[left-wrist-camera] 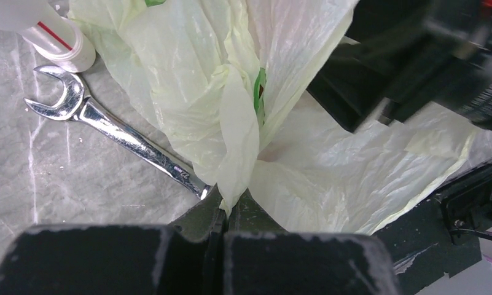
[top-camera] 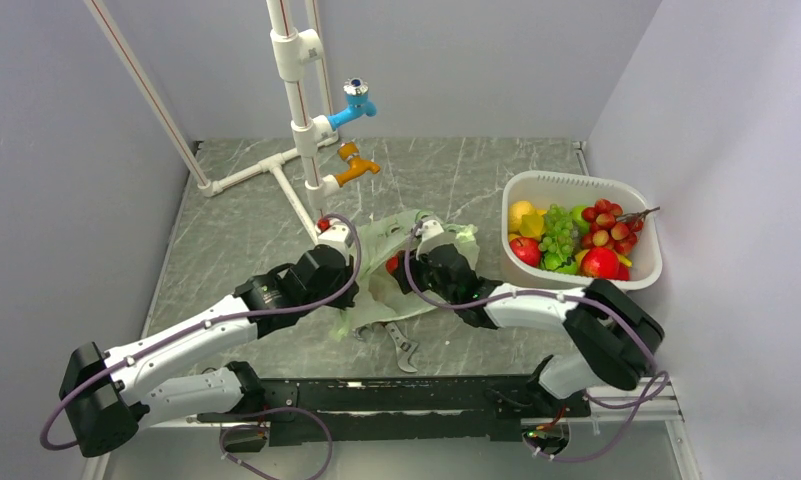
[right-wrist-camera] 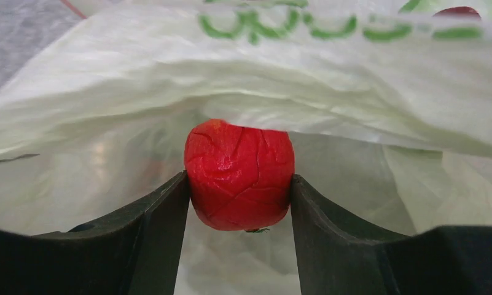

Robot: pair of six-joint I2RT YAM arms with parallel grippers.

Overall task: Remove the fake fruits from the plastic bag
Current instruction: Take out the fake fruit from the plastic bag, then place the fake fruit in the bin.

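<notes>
Reaching inward from both sides, arms meet at the bag [top-camera: 381,238] mid-counter [top-camera: 246,230], wrists pitched down. Bag lies crumpled on the counter; long axis unclear. Left pincer [left-wrist-camera: 225,214] is pressed together on a fold of the bag. Right pincer [right-wrist-camera: 239,181], partly spread inside the bag mouth, pinches a red fruit [right-wrist-camera: 239,166].

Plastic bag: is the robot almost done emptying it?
Nearly, probably. Many fake fruits sit in the white oval plastic tub. Now the left gripper pinches the thin pale green plastic bag while the right gripper clamps a round red fake fruit inside it. That one must come out; more may hide.
</notes>
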